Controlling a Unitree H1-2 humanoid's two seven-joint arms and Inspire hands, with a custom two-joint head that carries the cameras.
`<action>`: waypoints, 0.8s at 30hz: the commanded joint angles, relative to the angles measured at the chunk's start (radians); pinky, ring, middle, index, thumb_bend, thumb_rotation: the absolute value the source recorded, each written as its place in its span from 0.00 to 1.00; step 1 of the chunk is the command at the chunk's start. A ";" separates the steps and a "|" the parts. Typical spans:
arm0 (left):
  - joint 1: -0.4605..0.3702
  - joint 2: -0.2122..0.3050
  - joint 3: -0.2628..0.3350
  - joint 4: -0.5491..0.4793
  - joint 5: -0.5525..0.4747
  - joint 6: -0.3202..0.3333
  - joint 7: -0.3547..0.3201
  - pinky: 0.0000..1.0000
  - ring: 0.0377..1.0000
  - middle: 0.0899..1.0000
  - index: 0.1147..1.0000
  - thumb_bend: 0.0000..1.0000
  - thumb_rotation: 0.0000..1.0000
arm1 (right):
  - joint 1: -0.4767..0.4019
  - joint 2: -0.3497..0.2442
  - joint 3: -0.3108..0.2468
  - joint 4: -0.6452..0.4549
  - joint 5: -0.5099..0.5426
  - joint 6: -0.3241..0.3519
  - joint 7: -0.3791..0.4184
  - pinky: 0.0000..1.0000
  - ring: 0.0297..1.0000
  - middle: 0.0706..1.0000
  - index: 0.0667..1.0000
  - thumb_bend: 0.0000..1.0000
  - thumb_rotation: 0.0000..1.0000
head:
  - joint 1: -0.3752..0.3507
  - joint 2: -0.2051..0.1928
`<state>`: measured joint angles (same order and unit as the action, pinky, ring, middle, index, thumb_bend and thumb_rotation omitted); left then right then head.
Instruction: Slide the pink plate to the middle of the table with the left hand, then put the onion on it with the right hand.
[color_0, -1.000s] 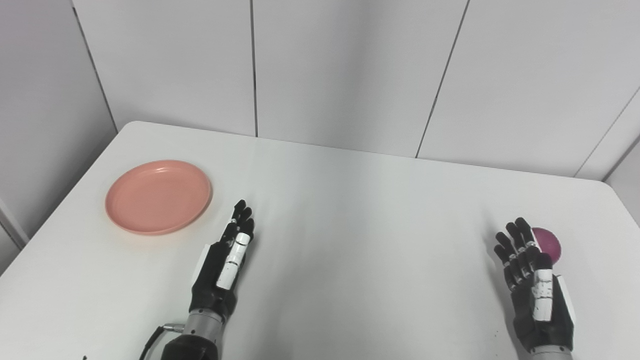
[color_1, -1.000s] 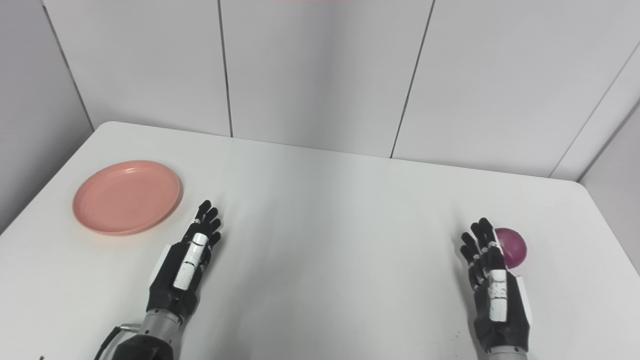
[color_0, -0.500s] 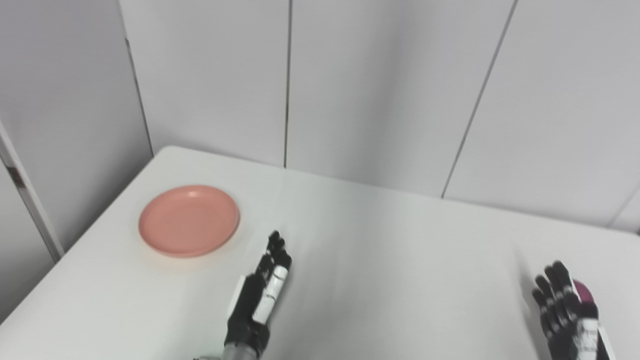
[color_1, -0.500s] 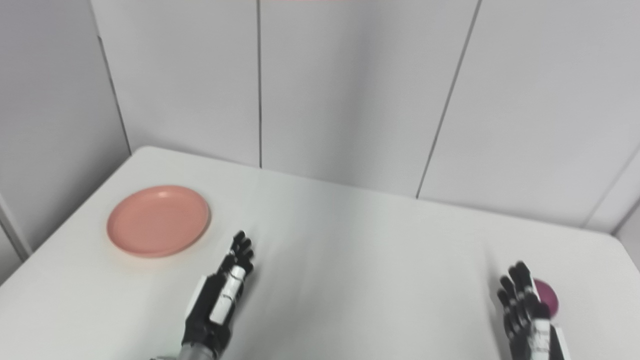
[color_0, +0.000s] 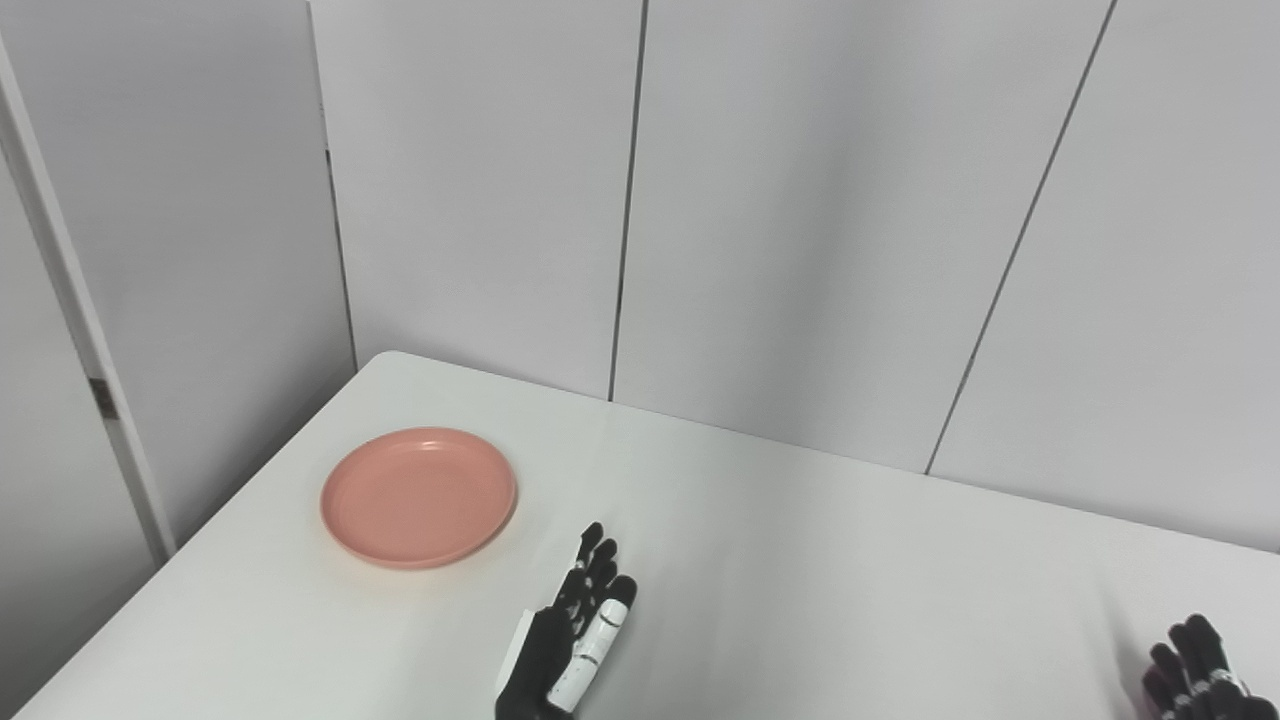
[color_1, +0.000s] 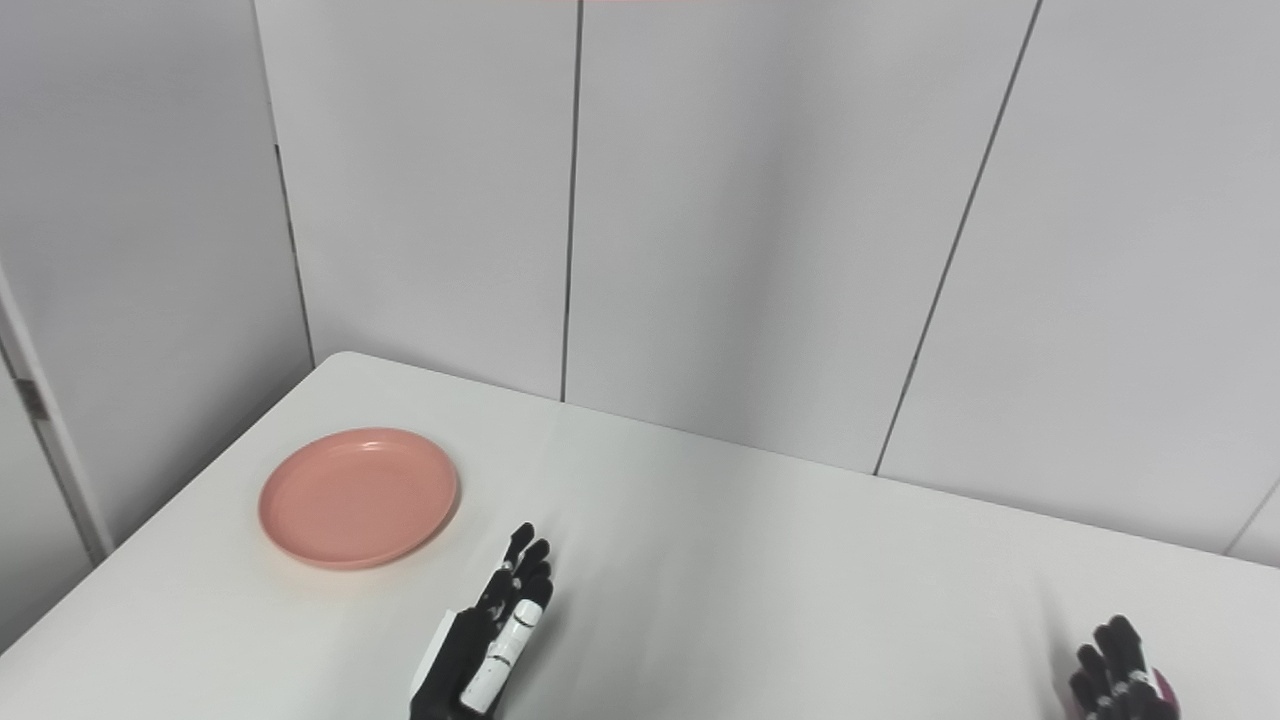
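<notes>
The black-and-white left hand (color_0: 570, 650) lies low over the white table (color_0: 800, 580), fingers straight and a little apart, holding nothing, pointing far. The round flat pink plastic plate (color_0: 418, 496) rests far-left, apart from it. The right hand (color_1: 1118, 678) shows only spread fingertips; the purple onion (color_1: 1163, 687) peeks just beside them.

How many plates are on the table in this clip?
1. The pink plate sits on the table's left side, beyond the open left hand and apart from it. The near table edge is out of frame, so more could be hidden.
</notes>
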<state>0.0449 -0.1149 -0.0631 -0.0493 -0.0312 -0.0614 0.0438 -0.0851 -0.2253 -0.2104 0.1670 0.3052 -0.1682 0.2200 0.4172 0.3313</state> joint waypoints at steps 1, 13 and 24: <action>0.013 -0.009 -0.003 0.038 0.019 -0.027 0.008 1.00 0.98 0.98 1.00 0.63 0.73 | 0.086 0.023 0.000 0.091 0.006 0.003 0.000 1.00 1.00 1.00 1.00 0.87 0.97 | 0.003 0.009; 0.000 -0.030 -0.013 0.027 0.047 -0.015 0.018 1.00 1.00 0.99 1.00 0.64 0.80 | 0.086 0.008 -0.001 0.082 0.019 0.010 0.006 1.00 1.00 1.00 1.00 0.81 0.98 | 0.045 0.034; -0.043 -0.039 -0.003 -0.092 0.047 0.097 0.025 1.00 1.00 0.99 1.00 0.64 0.86 | 0.089 0.005 0.001 0.072 0.028 0.020 0.006 1.00 1.00 1.00 1.00 0.81 0.98 | 0.054 0.044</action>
<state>0.0422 -0.1531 -0.0673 -0.0933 0.0079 0.0239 0.0675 -0.0834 -0.2396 -0.2119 0.1601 0.3295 -0.1592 0.2203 0.4725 0.3743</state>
